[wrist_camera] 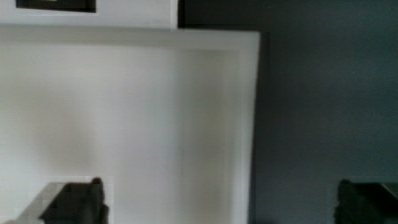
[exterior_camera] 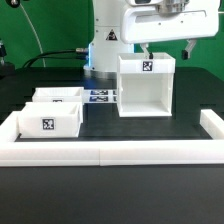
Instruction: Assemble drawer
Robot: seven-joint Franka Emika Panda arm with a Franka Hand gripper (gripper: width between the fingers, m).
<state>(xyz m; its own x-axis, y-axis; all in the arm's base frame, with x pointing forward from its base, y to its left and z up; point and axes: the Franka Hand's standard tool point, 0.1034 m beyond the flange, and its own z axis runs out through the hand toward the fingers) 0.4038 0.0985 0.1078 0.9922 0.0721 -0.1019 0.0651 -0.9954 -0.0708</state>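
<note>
Tabletop (exterior_camera: 185, 100), flat matte black, spans the exterior view. A long low white wall (exterior_camera: 110, 152) edges it from 8 o'clock through 6 to 4 o'clock.

Largest part of the drawer: tall white plastic box housing (exterior_camera: 147, 88), upright at about 1 o'clock from table centre, well apart from the other parts.
- Handling (judged): light, rigid, thin-walled, smooth and probably slippery. Hollow and tall, so a push high up may tip it.
- Best hold looks like a pinch across one top wall edge.
- Look: plain white panels, one black-and-white square tag near the top edge. The front face, toward the camera, is open.

Next in size: two small white plastic open-top trays. The near tray (exterior_camera: 48, 118) sits at 9 o'clock and the far tray (exterior_camera: 60, 97) just behind it at 10 o'clock; touching or not, cannot tell.
- Both empty, neither in the box housing.
- Judged light and stiff; take by a side-wall rim.
- Tag on the near tray's face. Knobs not discernible.

Flat white marker board (exterior_camera: 100, 97) lies between the trays and the box housing.

Two-finger gripper (exterior_camera: 168, 47) hangs just above the box housing's top. In the wrist view the dark fingertips (wrist_camera: 71, 200) stand far apart, so the jaws are spread wide and hold nothing. One fingertip is over white panel, the other over dark background.
</note>
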